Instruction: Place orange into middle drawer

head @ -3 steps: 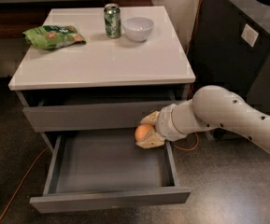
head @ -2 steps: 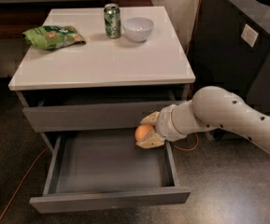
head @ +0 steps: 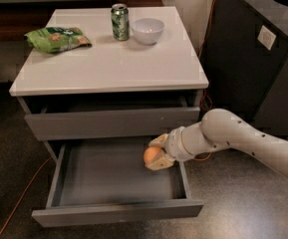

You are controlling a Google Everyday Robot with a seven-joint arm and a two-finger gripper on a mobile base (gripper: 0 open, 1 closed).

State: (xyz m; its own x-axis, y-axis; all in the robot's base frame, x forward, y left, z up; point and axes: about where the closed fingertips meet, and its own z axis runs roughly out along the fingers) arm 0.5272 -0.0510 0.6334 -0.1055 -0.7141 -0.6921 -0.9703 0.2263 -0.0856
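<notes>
Tabletop point(head: 108, 63): bag point(head: 58, 38), can point(head: 119, 21), bowl point(head: 148, 30); gripper point(head: 156, 157) over drawer point(head: 108, 180).

The gripper point(head: 158, 153) is closed around the orange point(head: 151, 155) and holds it just over the right side of the open drawer point(head: 108, 180), close to the drawer's right wall. The arm point(head: 238, 138) comes in from the right of the drawer. Above the drawer is a white table point(head: 108, 63) with a can point(head: 119, 21), a bowl point(head: 148, 30) and a green bag point(head: 58, 38) on it.
</notes>
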